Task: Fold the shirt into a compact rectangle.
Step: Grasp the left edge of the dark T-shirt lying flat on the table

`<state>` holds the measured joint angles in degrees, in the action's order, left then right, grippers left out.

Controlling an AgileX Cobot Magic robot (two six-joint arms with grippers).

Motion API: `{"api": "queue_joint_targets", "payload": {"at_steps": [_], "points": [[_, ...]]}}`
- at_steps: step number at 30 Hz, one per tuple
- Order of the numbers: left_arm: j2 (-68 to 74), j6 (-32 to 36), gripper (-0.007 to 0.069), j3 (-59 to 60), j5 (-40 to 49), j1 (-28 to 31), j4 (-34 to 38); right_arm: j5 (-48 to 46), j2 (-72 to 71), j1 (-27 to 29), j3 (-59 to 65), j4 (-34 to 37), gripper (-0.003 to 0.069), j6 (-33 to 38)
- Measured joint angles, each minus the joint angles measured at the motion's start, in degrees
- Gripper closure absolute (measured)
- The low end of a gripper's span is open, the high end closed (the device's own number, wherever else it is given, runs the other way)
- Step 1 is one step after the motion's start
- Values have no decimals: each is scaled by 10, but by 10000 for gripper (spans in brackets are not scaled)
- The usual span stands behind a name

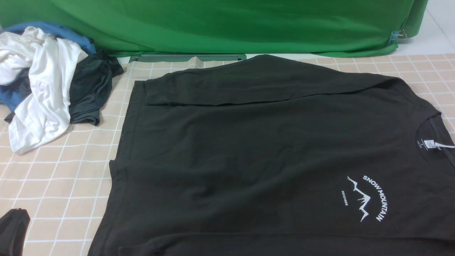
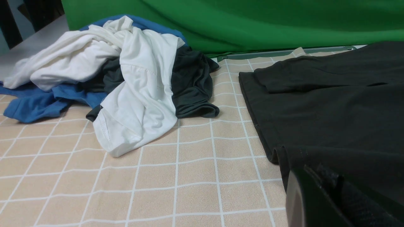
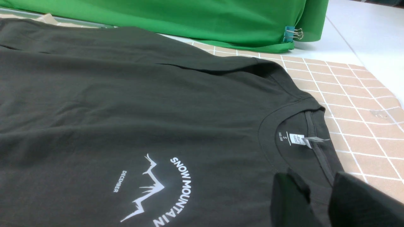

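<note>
The black shirt (image 1: 249, 149) lies spread flat on the checked tablecloth (image 1: 60, 177), collar and white neck label (image 1: 432, 144) to the right, the white "SNOW MOUNTAIN" print (image 1: 369, 201) facing up. One long sleeve (image 1: 220, 89) is folded across its far side. My left gripper (image 1: 14, 227) is raised at the front left, apart from the hem. In the left wrist view this gripper (image 2: 315, 179) is shut and empty beside the shirt (image 2: 331, 110). My right gripper (image 3: 322, 195) hovers open over the shirt (image 3: 126, 104) just below the collar (image 3: 296, 126), and bare fabric shows in the gap. The front view does not show it.
A crumpled pile sits at the back left: a white garment (image 1: 39, 81), blue cloth (image 1: 74, 37) and a smaller dark grey garment (image 1: 89, 89). A green backdrop (image 1: 227, 25) hangs behind the table, clipped (image 1: 397, 35) at its right end. The checked cloth ends at the right (image 3: 378, 91).
</note>
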<state>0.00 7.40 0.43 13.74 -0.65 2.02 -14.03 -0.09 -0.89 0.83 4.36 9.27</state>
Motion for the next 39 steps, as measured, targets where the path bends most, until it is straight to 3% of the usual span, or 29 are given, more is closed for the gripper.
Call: {"api": "queue_joint_targets", "payload": {"at_steps": [28, 32, 35, 39], "points": [[0, -1, 602, 0, -6, 0, -14, 0, 0, 0, 0, 0, 420, 0], [0, -8, 602, 0, -63, 0, 18, 0, 0, 0, 0, 0, 420, 0], [0, -21, 602, 0, -145, 0, 95, 0, 0, 0, 0, 0, 420, 0], [0, -35, 602, 0, -208, 0, 118, 0, 0, 0, 0, 0, 420, 0]]}}
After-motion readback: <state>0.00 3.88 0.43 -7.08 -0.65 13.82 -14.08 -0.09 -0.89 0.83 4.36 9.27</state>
